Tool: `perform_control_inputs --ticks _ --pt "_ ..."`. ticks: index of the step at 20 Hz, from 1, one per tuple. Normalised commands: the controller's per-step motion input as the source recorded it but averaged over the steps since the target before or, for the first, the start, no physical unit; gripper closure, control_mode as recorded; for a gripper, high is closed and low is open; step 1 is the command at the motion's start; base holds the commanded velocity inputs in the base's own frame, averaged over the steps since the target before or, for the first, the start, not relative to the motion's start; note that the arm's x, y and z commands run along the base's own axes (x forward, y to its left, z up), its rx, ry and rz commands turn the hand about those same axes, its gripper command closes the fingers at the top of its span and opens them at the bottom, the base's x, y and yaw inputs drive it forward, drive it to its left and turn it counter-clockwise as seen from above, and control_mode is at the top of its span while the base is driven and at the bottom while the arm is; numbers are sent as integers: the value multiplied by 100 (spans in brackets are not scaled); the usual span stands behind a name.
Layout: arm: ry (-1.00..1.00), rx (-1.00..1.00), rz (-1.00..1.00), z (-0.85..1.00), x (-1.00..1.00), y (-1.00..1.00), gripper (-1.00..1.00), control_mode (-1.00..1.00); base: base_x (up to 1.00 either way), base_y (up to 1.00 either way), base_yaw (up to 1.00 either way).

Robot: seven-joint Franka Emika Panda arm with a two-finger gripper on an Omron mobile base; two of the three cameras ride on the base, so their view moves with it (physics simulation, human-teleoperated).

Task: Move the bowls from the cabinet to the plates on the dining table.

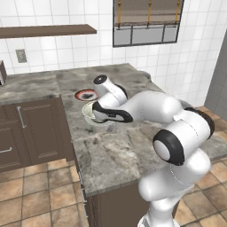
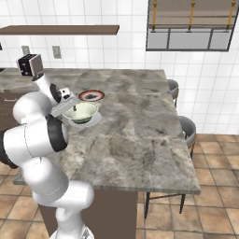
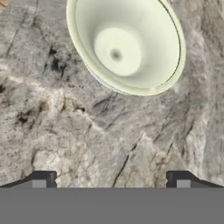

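Up in the top half of the hand view sits the cream-white bowl [image 3: 127, 46], greenish inside, resting on a white plate [image 3: 97, 78] whose edge just peeks out under its lower left side. Below it is bare mottled stone, and the two dark finger tips [image 3: 42, 178] stand far apart at the bottom corners of that frame with nothing between them, so the gripper [image 3: 111, 179] is wide open and holding nothing.

From the right base view, the same bowl [image 2: 81, 112] is left of centre on the dining table [image 2: 135, 130], sitting on the white plate [image 2: 94, 118]. Just behind it, toward the upper part of the frame, is the red-rimmed plate [image 2: 91, 95] with the dark centre, nothing on it. The hand hangs just left of the bowl, close to its rim; can't tell from here if it touches.

Left base view has the arm stretching from lower right to the middle of the frame, its dark hand covering a good part of the bowl [image 1: 88, 111]. The red-rimmed plate [image 1: 85, 94] is just up-left of it. A brown shelf [image 1: 46, 30] runs along the tiled wall at upper left, low brown drawer units [image 1: 33, 131] at left.
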Motion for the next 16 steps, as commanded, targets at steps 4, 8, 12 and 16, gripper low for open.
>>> perform_control_inputs --ticks 4,8,12,16 --pt "0 9 -7 23 -60 -43 -100 -100 0 0 0" --pt "0 9 -9 35 -50 -41 -100 -100 0 0 0" --pt "0 9 -10 39 -40 -39 -100 -100 0 0 0" --pt "0 8 -10 37 -37 -39 -100 -100 0 0 0"
